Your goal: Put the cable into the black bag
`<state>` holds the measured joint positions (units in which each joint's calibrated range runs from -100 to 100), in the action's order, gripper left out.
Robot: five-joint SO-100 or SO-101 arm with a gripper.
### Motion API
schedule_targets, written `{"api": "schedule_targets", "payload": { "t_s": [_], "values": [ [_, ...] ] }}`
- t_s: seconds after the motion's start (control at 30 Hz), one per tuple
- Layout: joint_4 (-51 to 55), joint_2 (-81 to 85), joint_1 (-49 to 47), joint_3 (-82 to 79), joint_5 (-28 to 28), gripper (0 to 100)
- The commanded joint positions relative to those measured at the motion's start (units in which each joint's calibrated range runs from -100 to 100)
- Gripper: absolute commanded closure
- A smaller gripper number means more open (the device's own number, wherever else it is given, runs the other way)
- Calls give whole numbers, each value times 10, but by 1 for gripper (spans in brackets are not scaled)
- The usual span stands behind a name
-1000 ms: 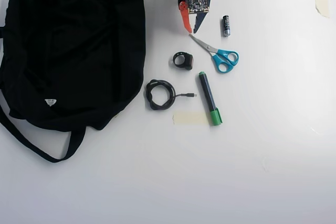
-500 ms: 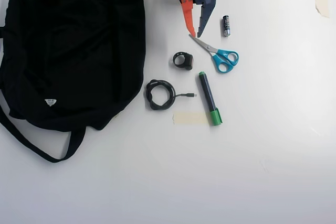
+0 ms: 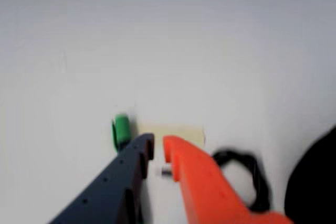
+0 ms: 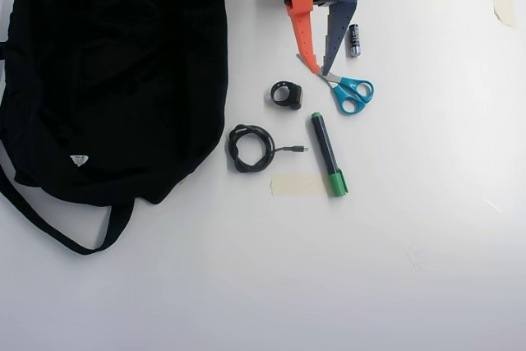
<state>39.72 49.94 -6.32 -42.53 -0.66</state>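
While black bag (image 4: 115, 71) lies shut, cable (image 4: 251, 148) coiled just beside it

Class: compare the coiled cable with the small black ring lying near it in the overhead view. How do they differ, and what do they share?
The cable is a thin cord wound in a loose, wide coil; the ring is thick, compact and smaller. The cable has a free end with a metal plug; the ring has none. The cable lies nearer the bag. Both are black and lie untouched on the table.

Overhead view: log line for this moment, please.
phase: approach | end effector: empty, slightly open, over scissors | cable: coiled on table, untouched | black bag: beside cable
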Motion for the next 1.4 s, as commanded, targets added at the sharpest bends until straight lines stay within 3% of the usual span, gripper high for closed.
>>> {"api": "schedule_targets", "payload": {
  "t_s": [0.0, 0.4, 1.37],
  "values": [
    [-31, -60, 2, 103, 1, 97],
    [-234, -232, 24, 205, 0, 97],
    [-231, -252, 18, 219, -5, 97]
  ]
}}
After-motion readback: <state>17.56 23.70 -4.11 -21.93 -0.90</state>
